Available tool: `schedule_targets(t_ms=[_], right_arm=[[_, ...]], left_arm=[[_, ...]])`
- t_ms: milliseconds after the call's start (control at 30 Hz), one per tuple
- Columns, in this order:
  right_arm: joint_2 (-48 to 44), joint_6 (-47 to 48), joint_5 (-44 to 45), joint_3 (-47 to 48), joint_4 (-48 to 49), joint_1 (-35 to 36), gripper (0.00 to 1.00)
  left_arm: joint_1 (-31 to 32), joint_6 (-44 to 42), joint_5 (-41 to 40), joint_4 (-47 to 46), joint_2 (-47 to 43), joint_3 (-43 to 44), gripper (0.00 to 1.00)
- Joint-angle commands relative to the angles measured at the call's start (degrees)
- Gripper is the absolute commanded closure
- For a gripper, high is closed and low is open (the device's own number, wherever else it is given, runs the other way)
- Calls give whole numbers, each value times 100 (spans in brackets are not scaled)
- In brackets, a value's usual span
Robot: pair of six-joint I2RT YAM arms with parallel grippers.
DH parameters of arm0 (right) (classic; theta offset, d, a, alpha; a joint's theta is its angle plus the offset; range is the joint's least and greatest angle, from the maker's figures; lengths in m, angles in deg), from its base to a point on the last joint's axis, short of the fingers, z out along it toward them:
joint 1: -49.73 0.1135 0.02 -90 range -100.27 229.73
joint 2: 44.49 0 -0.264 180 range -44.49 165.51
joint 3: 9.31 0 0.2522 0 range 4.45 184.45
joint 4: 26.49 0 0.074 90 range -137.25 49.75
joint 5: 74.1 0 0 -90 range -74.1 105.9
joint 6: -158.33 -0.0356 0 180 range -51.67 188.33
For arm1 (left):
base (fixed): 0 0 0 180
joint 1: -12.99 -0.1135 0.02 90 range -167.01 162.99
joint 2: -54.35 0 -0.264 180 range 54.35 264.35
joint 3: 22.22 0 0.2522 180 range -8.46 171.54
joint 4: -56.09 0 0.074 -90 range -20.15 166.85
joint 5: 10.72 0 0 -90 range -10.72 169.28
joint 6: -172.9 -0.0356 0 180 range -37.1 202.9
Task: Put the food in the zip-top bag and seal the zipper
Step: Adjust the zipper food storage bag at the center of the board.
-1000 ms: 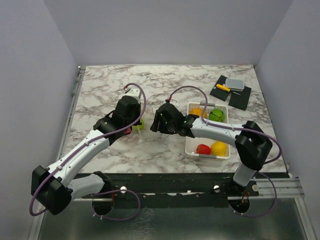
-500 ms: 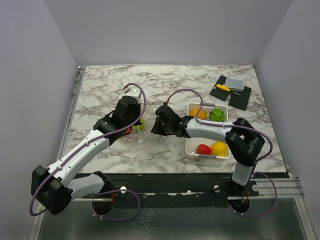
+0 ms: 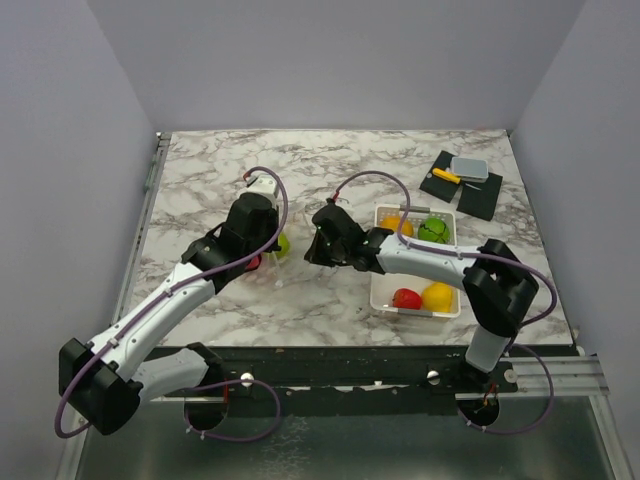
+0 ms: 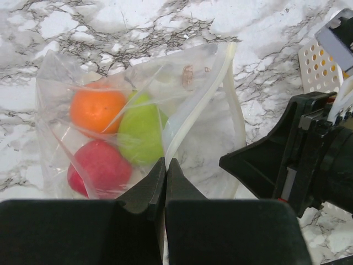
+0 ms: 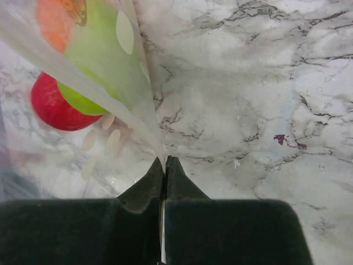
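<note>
Clear, crinkly plastic fills the left-wrist view: the zip-top bag (image 4: 60,83) lies on the marble worktop (image 4: 110,22), left of centre, with an orange fruit (image 4: 96,107), a green fruit (image 4: 140,130) and a red fruit (image 4: 99,168) inside. The zipper (image 4: 199,102), a pale strip, runs from the upper right down to bottom centre, where the left claw (image 4: 165,165) is pressed together on it. In the right-wrist view the right claw (image 5: 165,163) – fingers closed – pinches a thin edge of the bag at bottom centre. From above, a white basket (image 3: 383,292) right of centre holds a red piece (image 3: 406,298), a yellow piece (image 3: 438,295), a green piece (image 3: 433,231) and an orange piece (image 3: 393,224).
</note>
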Motion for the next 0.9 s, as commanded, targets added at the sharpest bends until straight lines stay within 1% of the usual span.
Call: schedule_targets(t_ms=[0, 200, 300, 400, 500, 600, 700, 867], right_arm=[[-519, 463, 220, 311, -398, 34, 99], [-1090, 1151, 245, 490, -652, 34, 99], [-1298, 1391, 298, 679, -943, 34, 99], [-1508, 1520, 583, 730, -1144, 36, 99], [-1665, 1628, 883, 714, -1338, 34, 99], [-1705, 1700, 1002, 643, -1408, 34, 99], [-1652, 1653, 1090, 551, -1443, 35, 99], [-1607, 1569, 1093, 385, -1320, 34, 99]], left_arm=[[-2, 89, -164, 307, -317, 352, 100], [-2, -32, -66, 948, -293, 934, 100], [-2, -98, -243, 1160, -401, 1096, 100], [-2, -189, -620, 1379, -520, 1236, 100], [-1, -240, -915, 1674, -566, 1404, 100], [-1, -245, -1012, 1768, -606, 1491, 100], [0, -217, -1011, 1777, -601, 1530, 100], [-2, -96, -779, 1746, -473, 1391, 100]])
